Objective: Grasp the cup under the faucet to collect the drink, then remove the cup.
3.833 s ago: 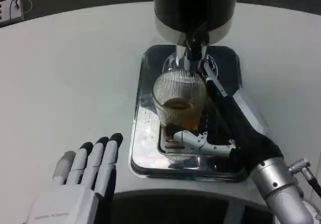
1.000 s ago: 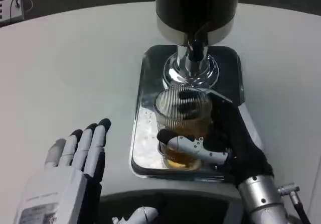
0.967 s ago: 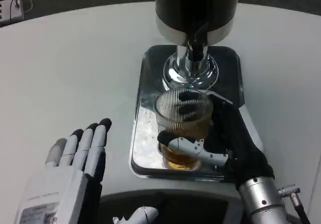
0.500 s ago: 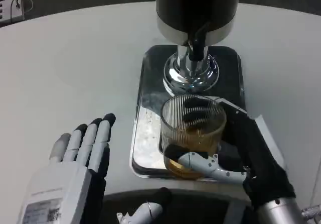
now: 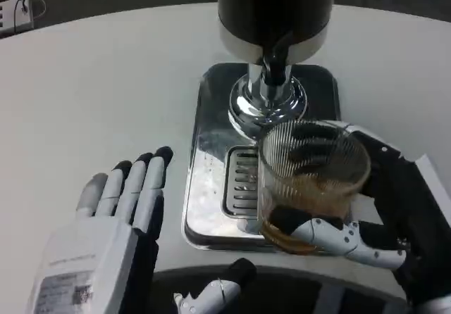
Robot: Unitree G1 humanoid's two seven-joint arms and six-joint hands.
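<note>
A ribbed clear glass cup [image 5: 310, 180] with amber drink in its bottom is lifted above the right front part of the steel drip tray [image 5: 211, 180]. My right hand [image 5: 380, 208] grips it, black fingers behind the glass and the thumb across its base. The dark dispenser [image 5: 275, 11] stands at the tray's back, its faucet [image 5: 275, 67] above the chrome foot, with the cup in front and to the right of it. At the lower left my left hand [image 5: 116, 219] lies flat over the table with its fingers stretched out, holding nothing.
The slotted grate [image 5: 239, 180] of the tray lies bare to the left of the cup. White table [image 5: 106, 96] spreads out on the left. A white power strip [image 5: 14, 11] sits at the far left corner.
My right hand has pulled the cup away from under the faucet, raising it toward me and to the right, uncovering the grate. The left hand has shifted slightly.
</note>
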